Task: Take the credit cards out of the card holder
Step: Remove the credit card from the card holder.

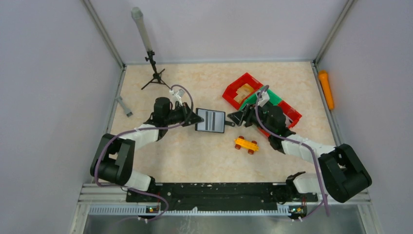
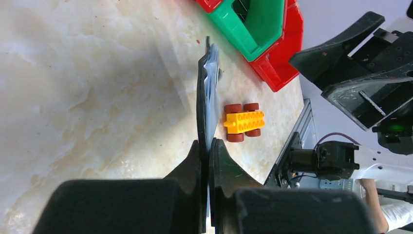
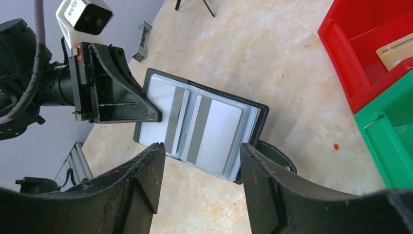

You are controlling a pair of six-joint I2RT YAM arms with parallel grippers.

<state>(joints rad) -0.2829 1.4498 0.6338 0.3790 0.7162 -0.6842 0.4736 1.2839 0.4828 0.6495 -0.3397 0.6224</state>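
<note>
The black card holder (image 1: 210, 121) is held spread open in the air above mid-table, inner face up. White credit cards (image 3: 214, 129) with grey stripes sit in its sleeves. My left gripper (image 1: 198, 118) is shut on the holder's left edge; the left wrist view shows the holder (image 2: 203, 97) edge-on, pinched between the fingers (image 2: 192, 161). My right gripper (image 3: 202, 156) stands open just off the holder's near right edge, with nothing between its fingers (image 3: 151, 170). The strap tab (image 3: 275, 155) sticks out beside the right finger. In the top view the right gripper (image 1: 234, 118) is at the holder's right side.
A yellow-orange toy car (image 1: 246, 144) stands just in front of the holder. Red and green bins (image 1: 246, 80) sit behind my right arm, and a tan card (image 3: 397, 51) lies in the red one. A small tripod (image 1: 155, 73) stands at the back left.
</note>
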